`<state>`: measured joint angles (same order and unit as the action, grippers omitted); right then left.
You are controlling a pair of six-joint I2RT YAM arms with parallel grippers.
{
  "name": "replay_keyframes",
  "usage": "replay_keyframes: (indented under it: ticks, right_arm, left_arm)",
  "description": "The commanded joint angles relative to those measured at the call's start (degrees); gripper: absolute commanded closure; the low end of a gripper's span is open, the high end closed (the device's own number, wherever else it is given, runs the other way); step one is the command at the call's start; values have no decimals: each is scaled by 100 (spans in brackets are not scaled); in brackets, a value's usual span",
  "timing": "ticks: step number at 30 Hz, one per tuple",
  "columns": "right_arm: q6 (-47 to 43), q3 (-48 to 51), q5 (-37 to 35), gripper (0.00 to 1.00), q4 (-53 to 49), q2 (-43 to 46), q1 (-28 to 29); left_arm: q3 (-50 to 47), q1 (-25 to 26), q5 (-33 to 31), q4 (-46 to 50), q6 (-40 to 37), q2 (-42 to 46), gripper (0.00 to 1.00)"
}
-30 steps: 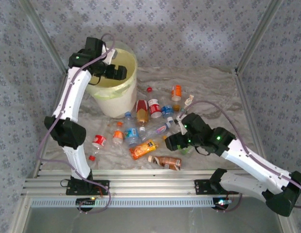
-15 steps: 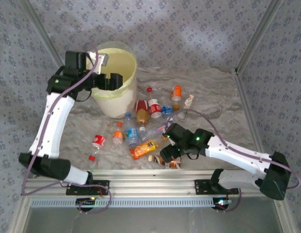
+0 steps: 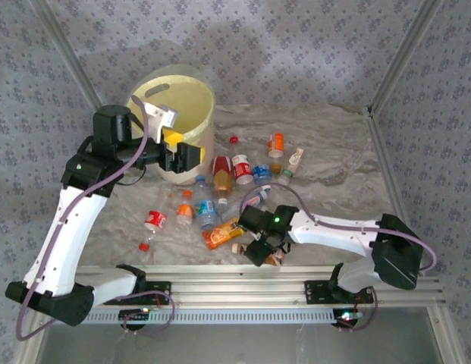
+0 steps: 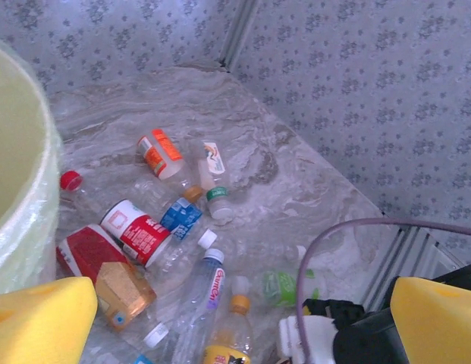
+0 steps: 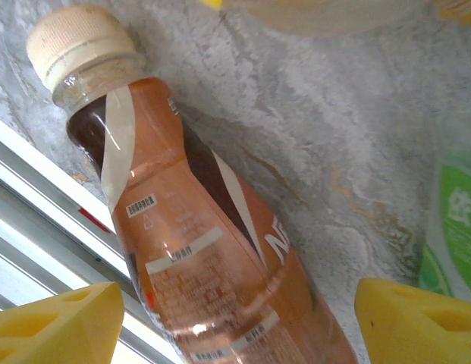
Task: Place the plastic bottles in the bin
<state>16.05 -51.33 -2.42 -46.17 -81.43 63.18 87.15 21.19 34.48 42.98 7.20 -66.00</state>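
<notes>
Several plastic bottles lie scattered on the marbled table in front of the cream-yellow bin. My left gripper hangs open and empty just in front of the bin; its wrist view looks down on a red-labelled bottle and an orange-labelled one. At the table's front edge, my right gripper is down over a brown bottle. In the right wrist view, that brown bottle with its cream cap lies between the yellow pads, with a narrow gap on each side.
A green-labelled bottle lies just right of the brown one. The aluminium front rail runs right beside the brown bottle. Clear bottles with red caps lie on the table. Patterned walls enclose the table on three sides.
My left arm has pulled back from over the bin, and its gripper now hangs higher in front of it. My right gripper has moved left to the brown bottle and its jaws have narrowed.
</notes>
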Motion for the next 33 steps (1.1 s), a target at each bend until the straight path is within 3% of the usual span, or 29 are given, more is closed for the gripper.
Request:
replay_keyframes:
  ticks: [1,16,27,33]
  right_arm:
    - [-162,-239,-116,20,-164,-278,112]
    - [-139,-299,-131,22,-103,-979,359]
    - [24,-203,-67,20,-198,-892,429]
    - [73,-105,-48,25,-195,-830,432]
  left_arm:
    - [-42,78,208,-261,65,148,0]
    - [-102,172,177,-336,142,70,0]
    - [-98,206,216,-378,186,1,0]
    - [-14,262,233,-380,220,-100,1]
